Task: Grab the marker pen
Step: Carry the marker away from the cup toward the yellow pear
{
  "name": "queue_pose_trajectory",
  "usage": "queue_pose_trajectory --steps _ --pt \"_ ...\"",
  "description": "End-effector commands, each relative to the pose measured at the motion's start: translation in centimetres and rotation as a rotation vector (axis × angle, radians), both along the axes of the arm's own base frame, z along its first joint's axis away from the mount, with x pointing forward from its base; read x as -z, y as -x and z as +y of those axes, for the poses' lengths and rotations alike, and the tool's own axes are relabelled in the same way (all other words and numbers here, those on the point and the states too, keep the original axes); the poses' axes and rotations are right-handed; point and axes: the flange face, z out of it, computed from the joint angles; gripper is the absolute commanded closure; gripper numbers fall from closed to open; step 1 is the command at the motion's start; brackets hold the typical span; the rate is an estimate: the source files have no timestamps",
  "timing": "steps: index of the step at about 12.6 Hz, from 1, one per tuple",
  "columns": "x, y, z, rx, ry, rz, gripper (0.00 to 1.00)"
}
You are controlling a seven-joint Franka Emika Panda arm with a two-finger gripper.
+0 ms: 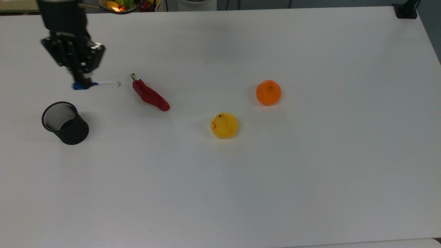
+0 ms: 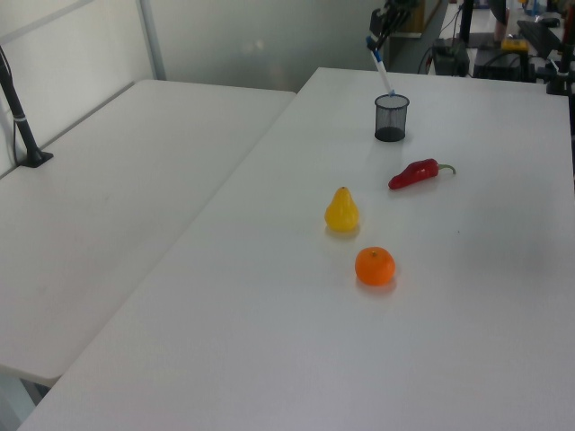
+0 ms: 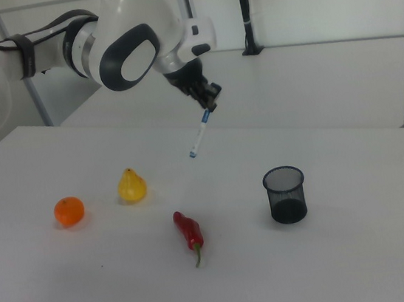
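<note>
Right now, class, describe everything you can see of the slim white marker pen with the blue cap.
The slim white-barrelled marker pen with a blue cap looks like smooth plastic. The robot's black two-finger tool is shut on its capped end, so it hangs tilted in the air, its free end slanting down toward the white table. It touches nothing else and is clear of the black mesh cup and above the table between that and the red chilli.

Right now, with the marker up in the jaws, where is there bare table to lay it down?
Widest free patch: the top view's lower half, below the mesh cup and pear. Also right of the orange. Tightest: between cup and chilli, under the held marker pen.
</note>
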Motion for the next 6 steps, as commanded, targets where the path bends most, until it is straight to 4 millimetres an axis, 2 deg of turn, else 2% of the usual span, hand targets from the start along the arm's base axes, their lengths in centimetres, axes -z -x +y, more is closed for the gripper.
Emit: queue_pose_trajectory --steps 1,6 --pt "4.5 -0.2 5.2 -0.114 -0.05 0.198 1.0" --pt "14.3 -5.0 12.7 -0.236 -0.007 0.45 0.99"
